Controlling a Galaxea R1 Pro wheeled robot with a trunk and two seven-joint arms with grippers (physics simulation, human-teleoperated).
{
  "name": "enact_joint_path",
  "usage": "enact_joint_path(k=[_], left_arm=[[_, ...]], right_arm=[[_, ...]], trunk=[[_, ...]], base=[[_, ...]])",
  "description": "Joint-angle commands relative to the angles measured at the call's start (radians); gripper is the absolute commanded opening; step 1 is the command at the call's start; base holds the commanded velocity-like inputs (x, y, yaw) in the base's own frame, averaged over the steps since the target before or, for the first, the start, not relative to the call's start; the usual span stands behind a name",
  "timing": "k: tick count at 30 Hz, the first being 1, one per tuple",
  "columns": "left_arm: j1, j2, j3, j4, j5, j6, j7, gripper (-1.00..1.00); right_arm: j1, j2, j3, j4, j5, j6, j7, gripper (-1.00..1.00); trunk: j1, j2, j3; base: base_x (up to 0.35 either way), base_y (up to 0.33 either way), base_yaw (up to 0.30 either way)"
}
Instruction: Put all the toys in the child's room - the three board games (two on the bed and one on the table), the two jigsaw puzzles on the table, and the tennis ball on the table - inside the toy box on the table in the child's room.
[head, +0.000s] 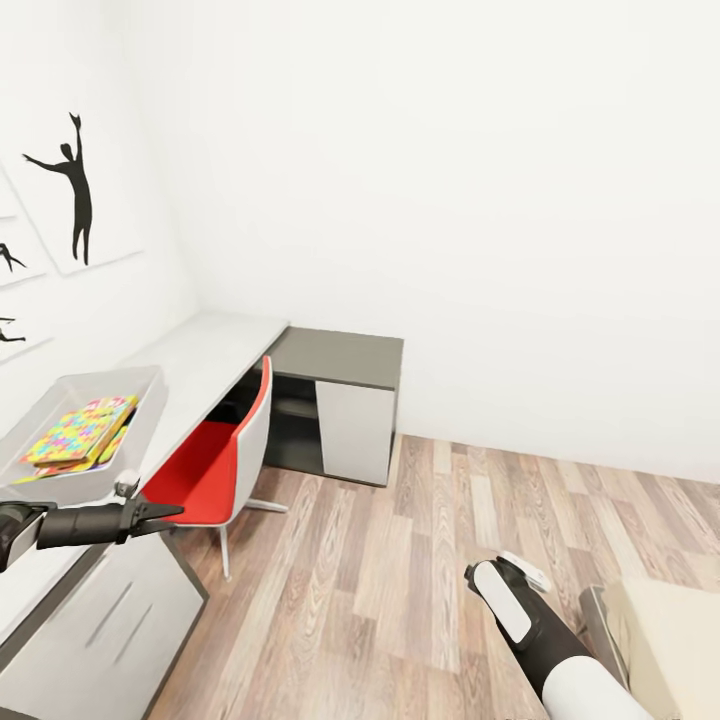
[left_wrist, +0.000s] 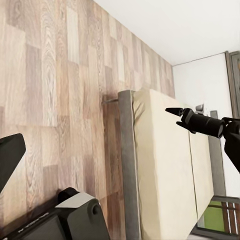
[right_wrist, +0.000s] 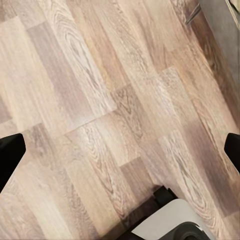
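Observation:
The light-grey toy box (head: 120, 378) stands on the white table (head: 215, 350) at the left. A jigsaw puzzle (head: 75, 432) of bright interlocking pieces lies in it, over other colourful flat edges that I cannot identify. My left gripper (head: 165, 513) hovers just in front of the box at the table's edge, pointing right, open and empty. My right gripper (right_wrist: 120, 150) hangs open over bare wooden floor, its fingertips (right_wrist: 10, 156) far apart and nothing between them. The bed (left_wrist: 165, 165) lies with a plain beige mattress. The board games and the tennis ball are out of view.
A red chair (head: 205, 470) is pushed against the table. A low cabinet with a dark grey top (head: 340, 355) stands in the corner. The bed's corner (head: 670, 630) sits at the lower right, past my right arm (head: 515, 610). Wooden floor (head: 420, 540) lies between.

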Motion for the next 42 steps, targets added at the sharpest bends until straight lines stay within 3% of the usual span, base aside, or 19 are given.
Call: enact_joint_path(k=[1,26,31,32,33,36,42], left_arm=[[-0.001,0.000,-0.009,0.000,0.007,0.011,-0.004,1.00],[-0.001,0.000,-0.009,0.000,0.007,0.011,-0.003,1.00],[-0.001,-0.004,-0.007,0.000,0.007,0.009,0.009,1.00],[-0.001,-0.005,-0.007,0.000,0.007,0.009,0.012,1.00],[-0.001,-0.008,-0.006,0.000,0.007,0.008,0.043,1.00],[-0.001,-0.010,-0.005,0.000,0.008,0.008,0.107,1.00],[-0.001,-0.013,-0.004,0.000,0.009,0.008,0.160,1.00]], right_arm=[[-0.001,-0.001,0.005,-0.001,-0.004,0.006,-0.007,1.00],[-0.001,-0.001,0.004,-0.001,-0.004,0.004,-0.001,1.00],[-0.001,-0.001,0.005,0.001,-0.006,-0.047,0.008,1.00],[-0.001,-0.001,0.008,0.004,-0.006,-0.054,0.012,1.00],[-0.001,0.000,0.045,0.037,-0.005,-0.075,0.047,1.00],[-0.001,0.001,0.090,0.090,-0.004,-0.083,0.089,1.00],[-0.001,0.001,0.108,0.107,-0.004,-0.087,0.117,1.00]], trunk=[[0.001,-0.002,-0.002],[0.001,-0.002,0.008],[0.001,-0.002,0.008],[0.001,-0.002,0.008],[0.001,-0.002,0.008],[0.001,-0.002,0.008],[0.001,-0.002,0.008]], base=[[0.000,0.000,-0.084],[-0.036,0.048,-0.145],[-0.003,0.005,-0.037],[-0.001,0.002,-0.012],[0.000,0.001,-0.004],[0.000,0.000,-0.002],[0.000,0.000,0.000]])
